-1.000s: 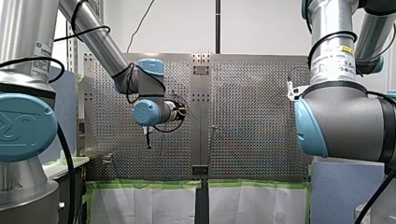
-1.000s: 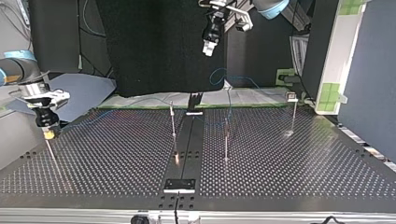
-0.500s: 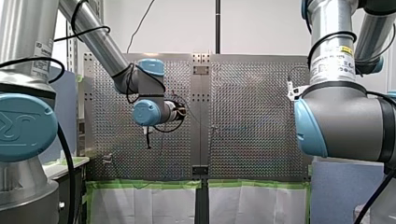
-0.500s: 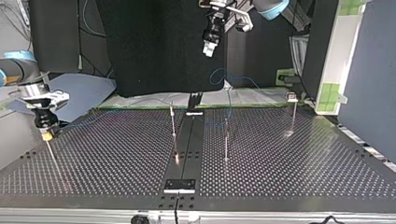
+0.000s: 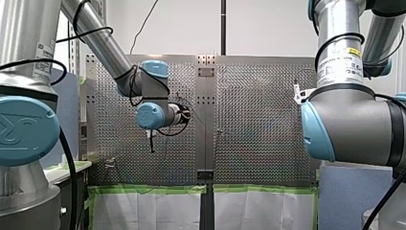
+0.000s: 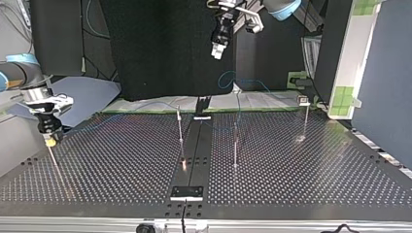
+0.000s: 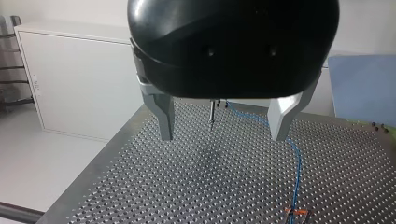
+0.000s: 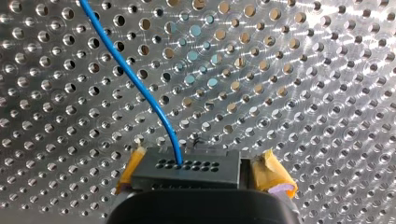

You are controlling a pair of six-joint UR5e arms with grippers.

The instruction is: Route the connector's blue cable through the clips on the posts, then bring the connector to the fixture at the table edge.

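In the right wrist view a dark connector (image 8: pixel 187 170) sits between the yellow pads (image 8: pixel 273 176) of my right gripper (image 8: pixel 201 175). The gripper is open, with a small gap between one pad and the connector. The blue cable (image 8: pixel 135 79) leaves the connector over the perforated table. In the top view my right gripper (image 6: pixel 48 139) is low at the table's left edge. My left gripper (image 6: pixel 217 50) hangs high over the back, and its metal fingers (image 7: pixel 166 116) stand open on nothing. Thin posts (image 6: pixel 180 126) (image 6: pixel 235 145) (image 6: pixel 306 119) rise from the table.
A black strip (image 6: pixel 194 145) runs down the middle of the table (image 6: pixel 301 179) in the top view. The blue cable (image 6: pixel 228 80) loops at the back edge. In the left wrist view it (image 7: pixel 294 158) runs past a post (image 7: pixel 212 112).
My right wrist at the top view's left has shifted very slightly. My left arm has not moved.
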